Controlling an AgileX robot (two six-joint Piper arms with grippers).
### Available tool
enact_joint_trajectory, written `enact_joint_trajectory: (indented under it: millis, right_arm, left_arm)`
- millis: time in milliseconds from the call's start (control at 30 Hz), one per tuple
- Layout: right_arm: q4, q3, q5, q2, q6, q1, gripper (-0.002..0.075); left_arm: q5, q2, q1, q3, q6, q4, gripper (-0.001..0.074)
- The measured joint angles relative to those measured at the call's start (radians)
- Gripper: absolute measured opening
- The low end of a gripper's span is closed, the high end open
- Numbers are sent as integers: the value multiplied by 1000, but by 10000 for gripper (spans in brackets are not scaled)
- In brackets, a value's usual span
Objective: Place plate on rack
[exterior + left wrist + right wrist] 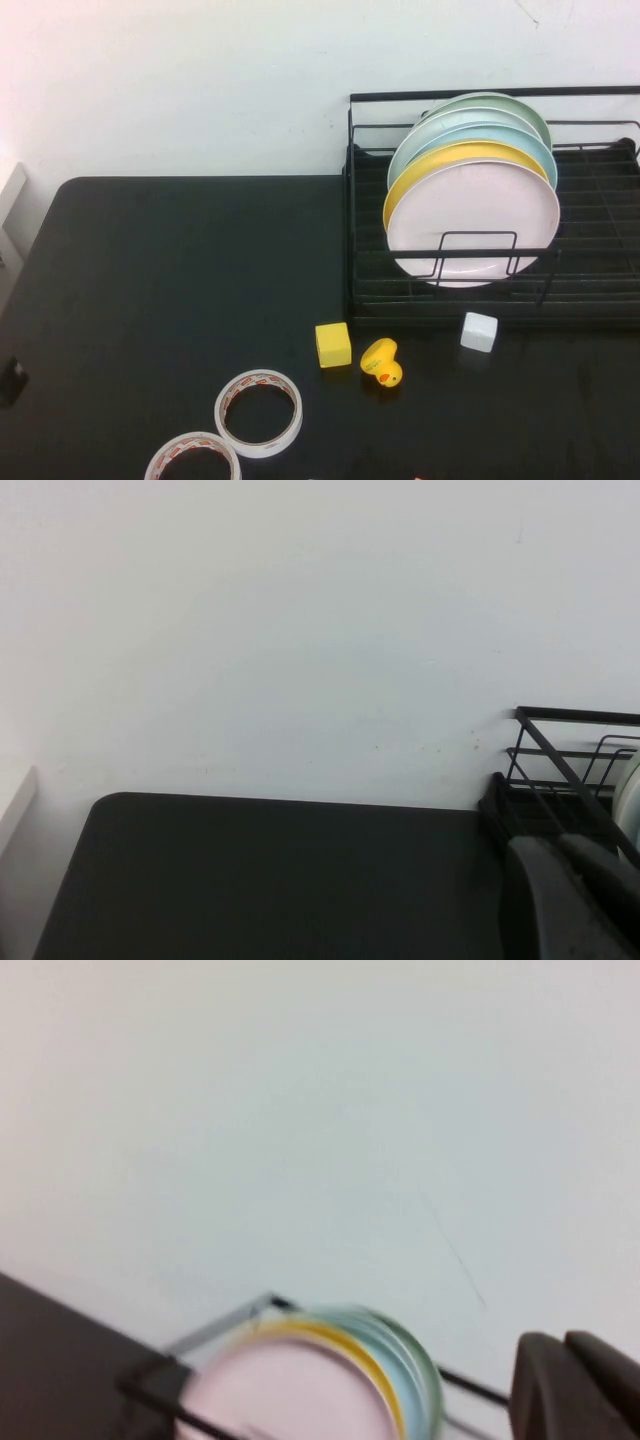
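Pink plate: round pale pink, almost white, plain plastic plate [473, 222] with a shallow rim, unmarked face
Plate place: standing on edge in the black metal wire rack [600, 262], frontmost of a row, behind a low wire loop at the rack's front
Plate facing: broad face turned toward the robot and a little up, top edge leaning back onto the yellow plate [420, 170] behind it
Row behind: yellow plate, then two light blue plates [440, 136], then pale green plate [520, 108] nearest the raised back rail, all leaning the same way
Rack place: far right of the black worktop [170, 280], against the white wall
Worktop front: yellow cube [333, 344], yellow rubber duck [381, 362] just beside it, small white block [479, 331] near the rack's front edge, two tape rolls [259, 412] toward the near edge
High view: most of the rack and worktop, neither arm
Left wrist view: rack's left end and bare worktop; left tool [572, 900] raised near that end, fingers pressed together on nothing
Right wrist view: blurred pink plate [290, 1390] and its neighbours from in front; right tool [580, 1385] raised, fingers pressed together, empty
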Motion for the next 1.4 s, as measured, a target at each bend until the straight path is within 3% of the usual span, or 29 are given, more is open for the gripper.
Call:
enact_joint_trajectory:
  millis: [33, 100, 200, 300, 433, 667, 833, 1100, 1400]
  right_arm:
    - [-68, 12, -18, 0, 58, 0, -2]
    - [-337, 45, -50, 0, 337, 0, -2]
    - [-853, 95, -10, -15, 997, -2, -2]
    - [-1308, 128, 116, -51, 1504, -2, -2]
    - [-1511, 175, 193, -112, 1754, -2, -2]
    - [-1471, 261, 212, -136, 1815, -33, -2]
    - [-1343, 265, 180, -136, 1673, -112, -2]
    - [-1332, 269, 165, -136, 1595, -225, -2]
    - [-1332, 269, 165, -136, 1584, -246, -2]
  left_arm:
    - [0, 0, 0, 0, 0, 0, -2]
    - [0, 0, 0, 0, 3, 0, -2]
    - [0, 0, 0, 0, 3, 0, -2]
    - [0, 0, 0, 0, 3, 0, -2]
    - [0, 0, 0, 0, 3, 0, -2]
    - [2, 0, 0, 0, 3, 0, -3]
    - [4, 0, 0, 0, 3, 0, -3]
    - [4, 0, 0, 0, 3, 0, -3]
    - [4, 0, 0, 0, 1, 0, -3]
